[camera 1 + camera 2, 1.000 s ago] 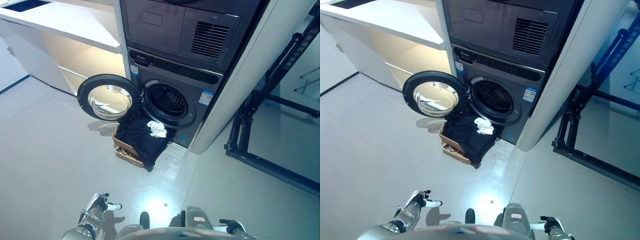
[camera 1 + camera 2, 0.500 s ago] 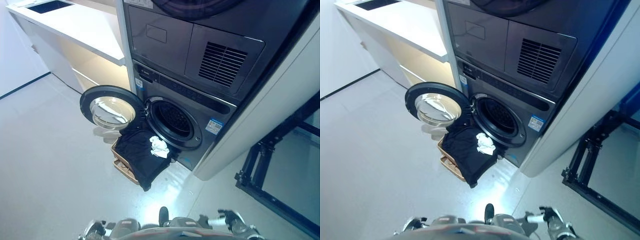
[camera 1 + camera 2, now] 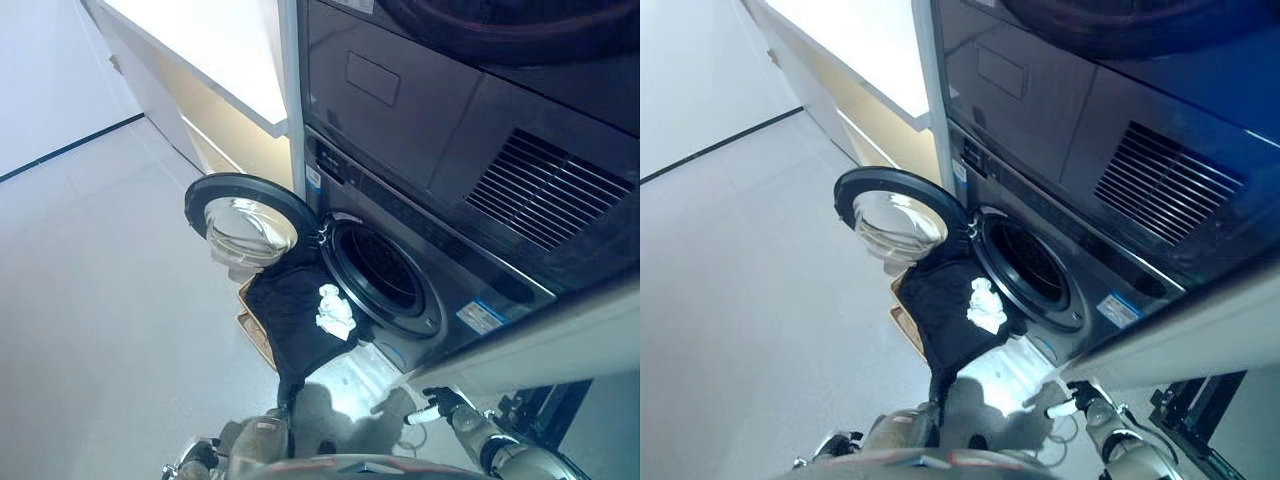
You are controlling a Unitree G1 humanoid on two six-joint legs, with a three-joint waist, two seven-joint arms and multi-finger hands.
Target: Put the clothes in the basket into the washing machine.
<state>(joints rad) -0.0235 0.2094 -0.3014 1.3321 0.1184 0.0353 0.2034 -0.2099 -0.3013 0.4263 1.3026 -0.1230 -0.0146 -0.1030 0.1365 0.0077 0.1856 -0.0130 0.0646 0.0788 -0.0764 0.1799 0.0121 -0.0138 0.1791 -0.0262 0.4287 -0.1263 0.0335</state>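
Observation:
A front-loading washing machine [image 3: 470, 300] stands with its round door [image 3: 243, 220] swung open to the left and its drum [image 3: 385, 280] dark. On the floor in front of it is a wicker basket [image 3: 254, 335]. A black garment [image 3: 290, 315] is draped over the basket up to the drum's rim, with a small white cloth [image 3: 335, 312] on top. My right hand [image 3: 445, 408] is low at the right, clear of the basket, fingers straight and empty. My left hand [image 3: 192, 460] barely shows at the bottom edge.
A second grey appliance [image 3: 450, 130] with a vent grille is stacked above the washer. A white counter [image 3: 230, 50] with a lit shelf below runs off to the back left. A white panel [image 3: 560, 340] flanks the machine on the right, with a black metal frame [image 3: 540, 410] beyond it.
The camera has moved closer and turned, so the machine fills more of the view. The clothes and basket lie as before. My right hand shows higher; my left has sunk to the bottom edge.

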